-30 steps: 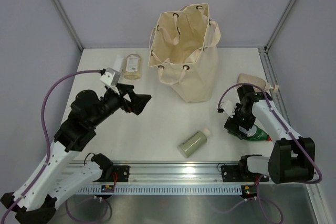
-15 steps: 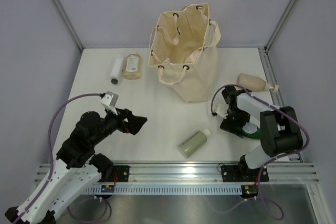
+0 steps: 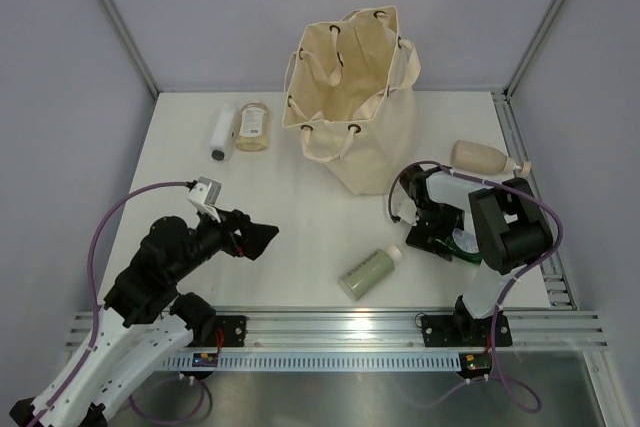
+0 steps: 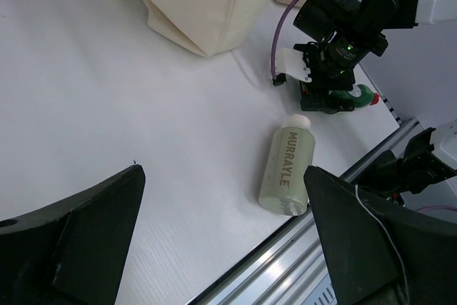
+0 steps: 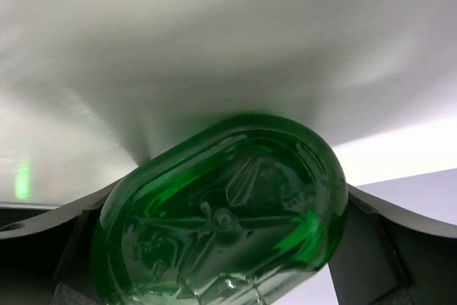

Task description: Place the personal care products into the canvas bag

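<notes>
Right gripper (image 3: 432, 232) open around green bottle (image 5: 221, 230). Bag (image 3: 375, 157) stands near, beyond and left of it. Left gripper (image 4: 221, 176) apart, empty.

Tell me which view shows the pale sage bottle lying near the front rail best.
Left wrist: the sage bottle lies whole, its MURRAYLE label readable. Top external shows it small, label illegible. Right wrist misses it, filled by a green bottle.
</notes>
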Controlling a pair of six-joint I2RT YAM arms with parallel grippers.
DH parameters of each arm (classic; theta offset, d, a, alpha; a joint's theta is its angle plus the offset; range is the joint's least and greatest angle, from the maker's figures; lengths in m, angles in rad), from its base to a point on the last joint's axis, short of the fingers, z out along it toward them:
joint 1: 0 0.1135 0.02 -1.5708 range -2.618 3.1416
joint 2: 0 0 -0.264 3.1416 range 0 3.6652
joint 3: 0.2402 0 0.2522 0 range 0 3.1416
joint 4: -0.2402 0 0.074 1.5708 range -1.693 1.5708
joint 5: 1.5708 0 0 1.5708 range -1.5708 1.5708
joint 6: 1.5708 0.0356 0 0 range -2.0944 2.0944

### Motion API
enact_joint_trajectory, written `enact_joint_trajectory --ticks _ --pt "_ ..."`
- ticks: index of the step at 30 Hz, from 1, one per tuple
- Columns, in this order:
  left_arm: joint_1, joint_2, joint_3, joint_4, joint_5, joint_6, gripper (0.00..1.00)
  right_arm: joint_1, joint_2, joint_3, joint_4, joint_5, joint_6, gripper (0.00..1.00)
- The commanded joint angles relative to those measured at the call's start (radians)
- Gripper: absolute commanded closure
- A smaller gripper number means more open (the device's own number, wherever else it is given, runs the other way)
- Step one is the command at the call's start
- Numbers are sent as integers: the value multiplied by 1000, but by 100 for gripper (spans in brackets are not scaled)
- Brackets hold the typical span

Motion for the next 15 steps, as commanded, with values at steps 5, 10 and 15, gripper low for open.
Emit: enact_joint_trajectory --ticks 5,10,15 --pt "0 -17 29 8 10 -16 1 10 -14 40 21 -80 53 11" --pt "0 -21 29 2 18 -18 1 9 -76 17 14 -109 71 49" --pt "0 -18 35 13 31 -15 1 6 -236 12 -12 -216 94 85"
